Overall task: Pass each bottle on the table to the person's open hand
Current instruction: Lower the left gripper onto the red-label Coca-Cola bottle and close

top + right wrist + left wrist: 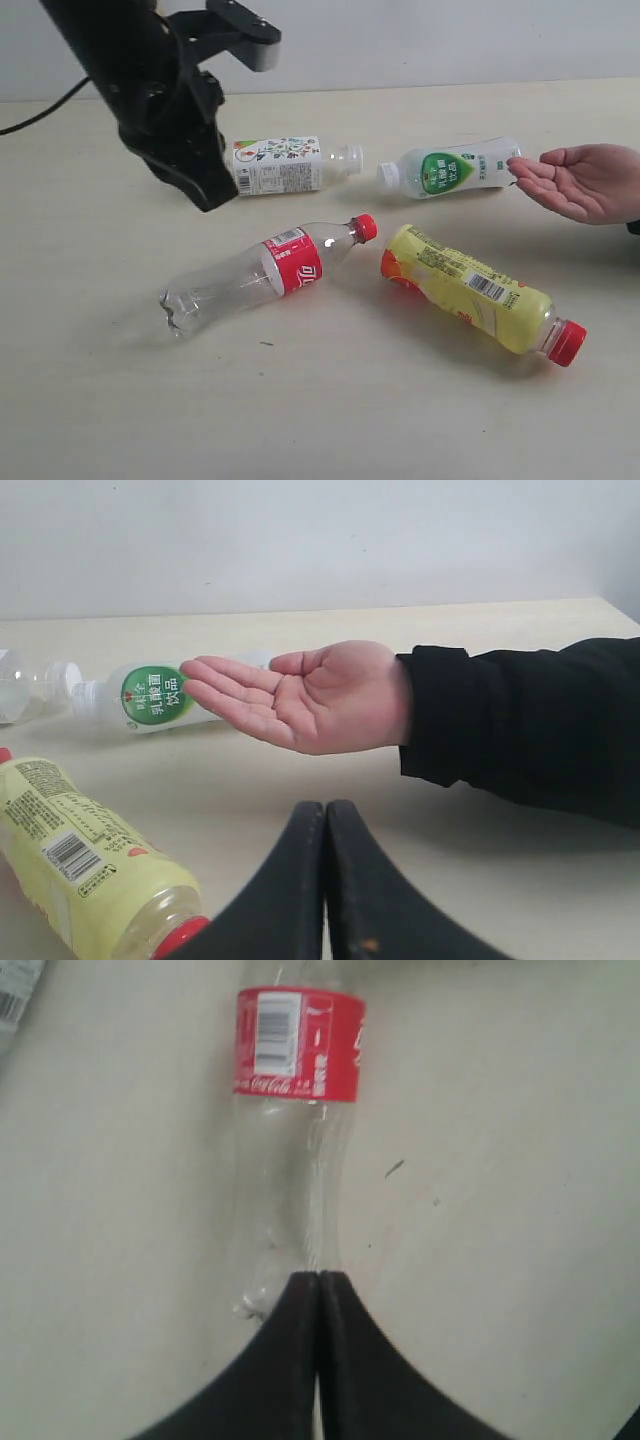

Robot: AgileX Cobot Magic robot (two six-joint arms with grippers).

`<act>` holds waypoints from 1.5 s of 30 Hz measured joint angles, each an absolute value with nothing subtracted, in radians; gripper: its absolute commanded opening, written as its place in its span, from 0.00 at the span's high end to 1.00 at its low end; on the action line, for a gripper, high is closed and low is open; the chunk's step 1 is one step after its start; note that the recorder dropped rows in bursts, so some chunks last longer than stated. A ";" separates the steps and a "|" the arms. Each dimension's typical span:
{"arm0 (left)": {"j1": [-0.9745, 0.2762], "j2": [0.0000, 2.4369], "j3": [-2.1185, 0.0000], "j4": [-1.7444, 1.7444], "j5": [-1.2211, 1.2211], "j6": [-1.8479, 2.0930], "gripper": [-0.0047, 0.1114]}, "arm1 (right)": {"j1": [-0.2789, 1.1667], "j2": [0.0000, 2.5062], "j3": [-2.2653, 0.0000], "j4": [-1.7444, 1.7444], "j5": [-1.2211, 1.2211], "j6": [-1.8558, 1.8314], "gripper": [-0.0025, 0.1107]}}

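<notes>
Four bottles lie on the table (330, 420). The crushed clear one with a red label (270, 270) is in the middle, the yellow-orange one (470, 290) to its right. Behind them are the floral-label one (280, 165) and the white-green one (450, 167). My left gripper (210, 203) hangs shut above the table, left of the floral bottle. Its wrist view has the tips (318, 1278) over the crushed bottle's (295, 1140) base end. My right gripper (325, 808) is shut and empty, raised in front of the person's open hand (300, 695). The yellow-orange bottle (80, 865) lies beside it.
The open hand (585, 180) is held palm up at the right edge, close to the white-green bottle's base. A black sleeve (520, 720) runs to its right. A pale wall (420, 40) stands along the table's far edge.
</notes>
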State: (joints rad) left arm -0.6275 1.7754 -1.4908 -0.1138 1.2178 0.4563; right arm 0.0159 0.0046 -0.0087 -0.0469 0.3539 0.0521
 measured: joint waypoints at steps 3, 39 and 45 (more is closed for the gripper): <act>-0.651 1.838 -1.537 -0.114 1.218 0.449 0.73 | 0.016 0.005 -0.009 -0.047 0.354 0.052 0.98; -0.663 2.166 -1.561 -0.084 1.074 0.469 0.20 | 0.016 0.005 -0.009 -0.047 0.354 0.052 0.98; -0.663 2.173 -1.561 -0.082 1.067 0.471 0.29 | 0.016 0.005 -0.009 -0.047 0.354 0.052 0.98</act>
